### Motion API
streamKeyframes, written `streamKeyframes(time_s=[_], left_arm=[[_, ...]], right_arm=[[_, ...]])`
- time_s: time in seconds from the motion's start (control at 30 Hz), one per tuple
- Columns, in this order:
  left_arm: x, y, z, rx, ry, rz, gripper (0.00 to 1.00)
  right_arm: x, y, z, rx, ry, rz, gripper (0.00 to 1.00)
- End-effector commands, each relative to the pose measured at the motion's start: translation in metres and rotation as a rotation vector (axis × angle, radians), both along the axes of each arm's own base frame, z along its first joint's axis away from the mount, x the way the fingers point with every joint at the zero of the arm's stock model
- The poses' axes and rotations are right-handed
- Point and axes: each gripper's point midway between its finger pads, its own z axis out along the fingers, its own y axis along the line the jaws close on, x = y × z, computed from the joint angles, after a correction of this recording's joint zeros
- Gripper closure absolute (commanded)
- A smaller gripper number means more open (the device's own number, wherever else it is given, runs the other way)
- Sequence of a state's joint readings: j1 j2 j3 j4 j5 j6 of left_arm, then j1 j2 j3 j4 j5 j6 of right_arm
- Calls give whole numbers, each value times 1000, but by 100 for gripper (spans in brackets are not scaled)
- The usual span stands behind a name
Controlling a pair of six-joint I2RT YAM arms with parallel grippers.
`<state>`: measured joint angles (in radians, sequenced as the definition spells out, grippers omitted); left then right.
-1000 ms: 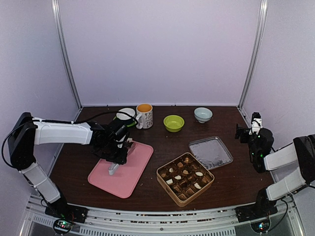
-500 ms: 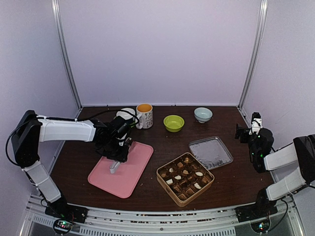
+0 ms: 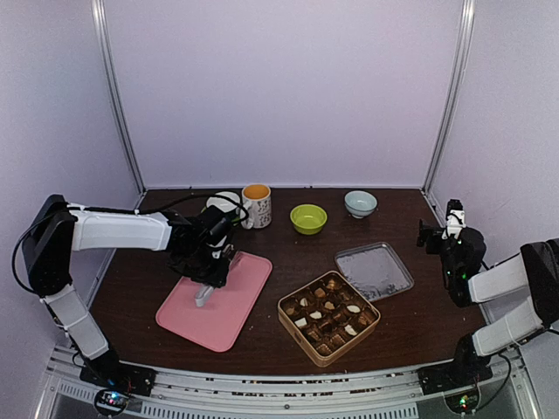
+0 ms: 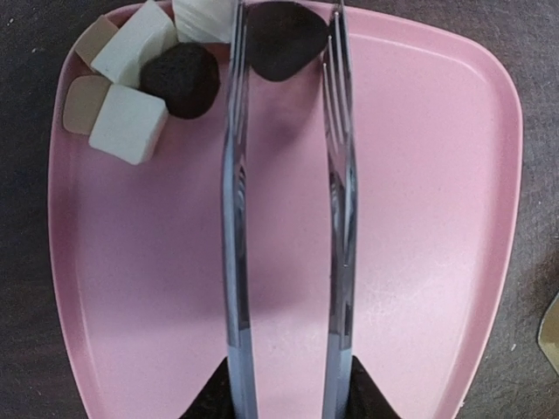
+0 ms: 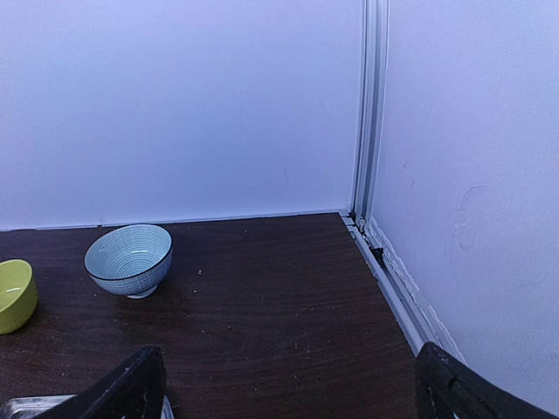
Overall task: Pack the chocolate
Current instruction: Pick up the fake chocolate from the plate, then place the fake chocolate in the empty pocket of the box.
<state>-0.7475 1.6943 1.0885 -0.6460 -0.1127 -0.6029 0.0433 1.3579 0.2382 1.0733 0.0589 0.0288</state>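
Since one second earlier, the left tool [image 3: 211, 269] had shifted slightly toward the far end of the pink tray [image 3: 214, 319]; the right tool [image 3: 450, 229] had not moved. Left tool was clamped on the metal tongs [image 4: 236, 262], held low over the tray. Loose chocolate [image 4: 131, 122], white, tan and dark, lay clustered at the tray's far end, in the upper left corner of the wrist view; the tong tips stood either side of one dark piece [image 4: 279, 39] just beside that cluster; whether they pinched it could not be told. Further pieces filled the compartments of the open tin [image 3: 282, 307] on the surface [image 3: 288, 244], right of the tray. Right tool hung near the surface's right edge; its fingers were spread wide, gripping nothing.
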Motion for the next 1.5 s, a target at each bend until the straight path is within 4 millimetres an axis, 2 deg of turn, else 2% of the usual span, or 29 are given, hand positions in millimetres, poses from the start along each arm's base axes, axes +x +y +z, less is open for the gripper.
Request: streamKeyframes(time_s=[0.0, 0.23, 0.4, 0.53, 0.7, 0.97, 1.13, 1.33, 1.47], left_arm=[[-3, -11, 33, -99, -35, -60, 72], [-45, -19, 67, -255, 2, -173, 73], [-73, -26, 100, -418, 5, -244, 73], [-99, -43, 126, -534, -15, -386, 75], [-127, -69, 144, -547, -60, -554, 76], [-157, -127, 145, -548, -37, -769, 76], [-170, -158, 129, -524, 26, -877, 77], [-191, -177, 110, -511, 124, -966, 76], [-196, -184, 100, -510, 167, -985, 76]], right_arm=[[3, -1, 8, -3, -25, -1, 0], [3, -1, 8, -3, -25, 0, 0], [3, -1, 8, -2, -25, -1, 0], [3, -1, 8, -3, -25, 0, 0], [3, -1, 8, -3, -25, 0, 0], [3, -1, 8, -3, -26, 0, 0], [3, -1, 8, -2, -25, -1, 0], [3, -1, 8, -3, -26, -1, 0], [3, -1, 9, -3, -26, -1, 0]])
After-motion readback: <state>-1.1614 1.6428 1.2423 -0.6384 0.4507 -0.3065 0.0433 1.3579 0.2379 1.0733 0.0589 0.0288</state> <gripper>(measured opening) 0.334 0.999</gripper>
